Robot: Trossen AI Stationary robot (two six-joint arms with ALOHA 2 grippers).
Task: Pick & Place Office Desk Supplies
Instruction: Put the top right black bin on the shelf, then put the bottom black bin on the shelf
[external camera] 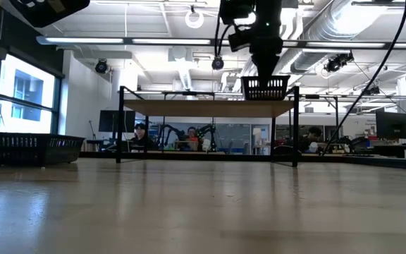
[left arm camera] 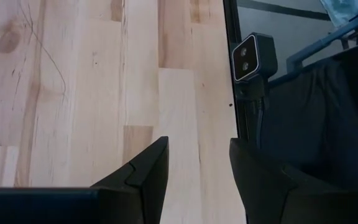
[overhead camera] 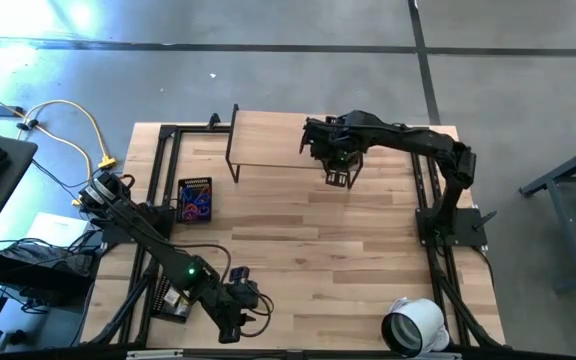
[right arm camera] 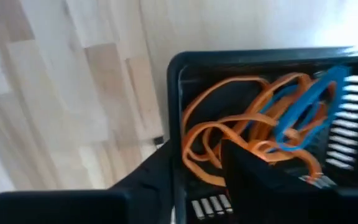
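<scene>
A small black mesh basket holds several thin orange bands and a blue loop. In the low view this basket stands on the top of a wooden shelf at the table's far side. My right gripper is opening to let go of it, with one finger outside the basket's wall and one inside. My left gripper hangs open over bare wood near the table's front edge, with nothing between its fingers. My right gripper straddles the basket's side wall near a corner, pointing down from above, one finger inside and one outside. A gap shows between the inner finger and the wall. I cannot tell whether the outer finger touches the wall.
A second black mesh basket with purple and blue loops stands on the table's left side. A large white tape roll lies at the near right corner. A small camera sits at the front edge. People sit in the room behind.
</scene>
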